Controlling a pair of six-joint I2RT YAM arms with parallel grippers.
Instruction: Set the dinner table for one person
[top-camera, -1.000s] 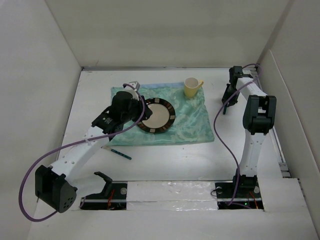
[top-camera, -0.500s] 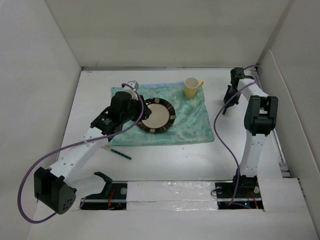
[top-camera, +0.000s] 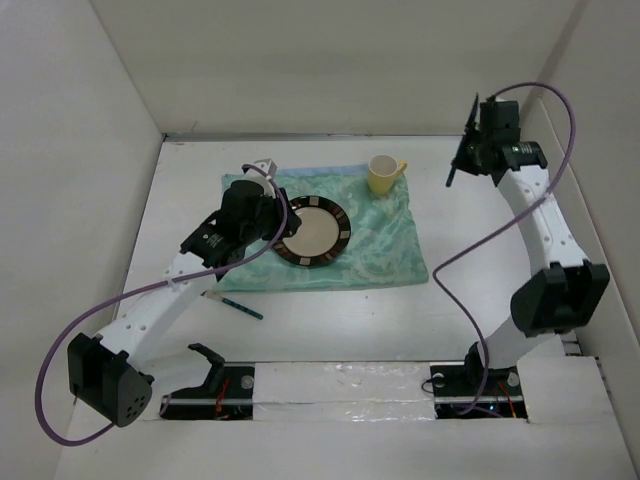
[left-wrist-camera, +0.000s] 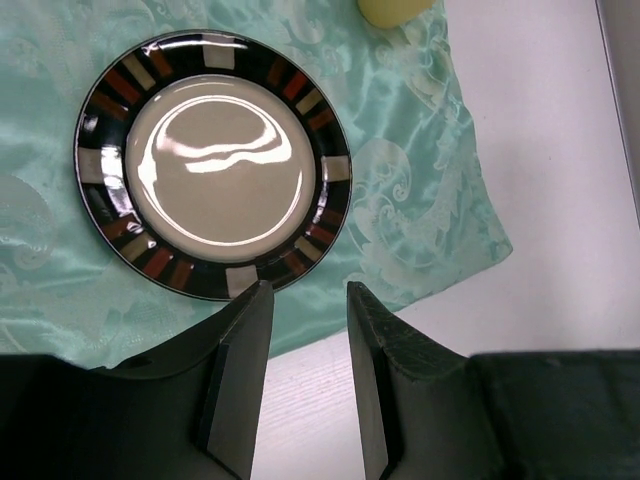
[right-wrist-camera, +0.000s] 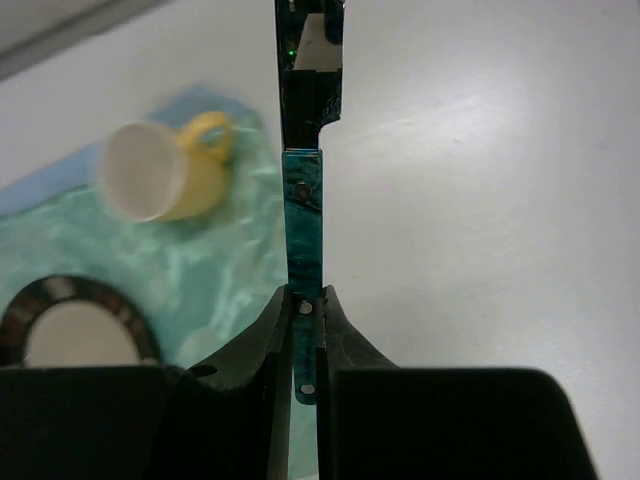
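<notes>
The dinner table (top-camera: 340, 320) is a white tabletop walled by white panels. A mint-green placemat (top-camera: 380, 245) lies on it, with a dark-rimmed plate (top-camera: 312, 232) and a yellow mug (top-camera: 383, 174) on the cloth. My left gripper (top-camera: 268, 222) hovers open and empty over the plate's left rim. In the left wrist view its tips (left-wrist-camera: 305, 290) sit just short of the plate (left-wrist-camera: 215, 170). My right gripper (top-camera: 466, 155) is raised at the far right, shut on a teal-handled piece of cutlery (right-wrist-camera: 302, 220), with its tips (right-wrist-camera: 304, 300) clamping the riveted handle.
A second teal-handled utensil (top-camera: 238, 306) lies on the table near the placemat's near-left corner. White wall panels stand close on the left, back and right. The arm bases and a taped strip (top-camera: 340, 385) run along the near edge.
My right arm has swung up and straightened, lifting the cutlery off the table at the far right. My left arm has barely moved.
</notes>
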